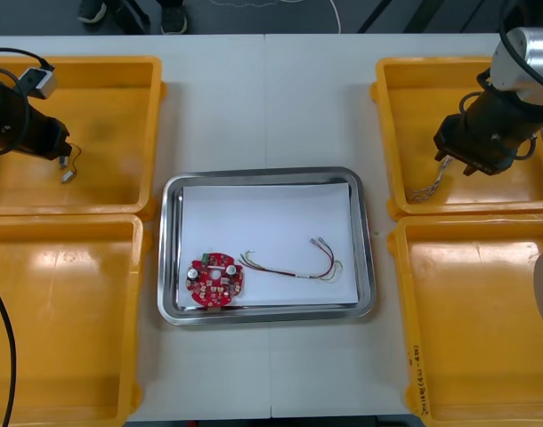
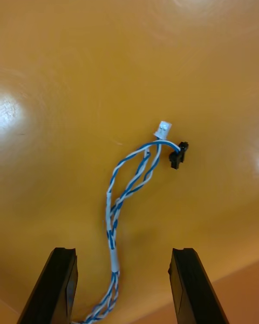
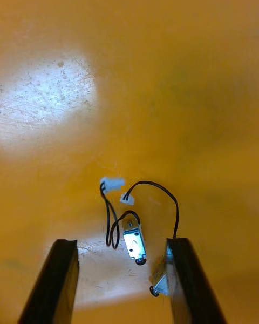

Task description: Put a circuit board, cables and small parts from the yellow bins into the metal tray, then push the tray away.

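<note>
My left gripper [image 1: 63,157] is low in the far left yellow bin [image 1: 120,89], open. Two small metal parts [image 3: 135,243] with thin black wires and white plugs lie on the bin floor between its fingers [image 3: 51,281]; one part [image 3: 160,283] rests against the other finger. My right gripper [image 1: 448,165] is in the far right yellow bin [image 1: 405,98], open over a twisted blue and white cable [image 2: 116,216], which runs between its fingers [image 2: 189,286]. The metal tray [image 1: 169,258], white inside, holds a round red circuit board [image 1: 216,277] and a red and yellow cable [image 1: 294,263].
The two near yellow bins [image 1: 58,329] [image 1: 485,329] flank the tray. Bare table lies beyond the tray's far rim and in front of it. Shoes of a person show past the far table edge.
</note>
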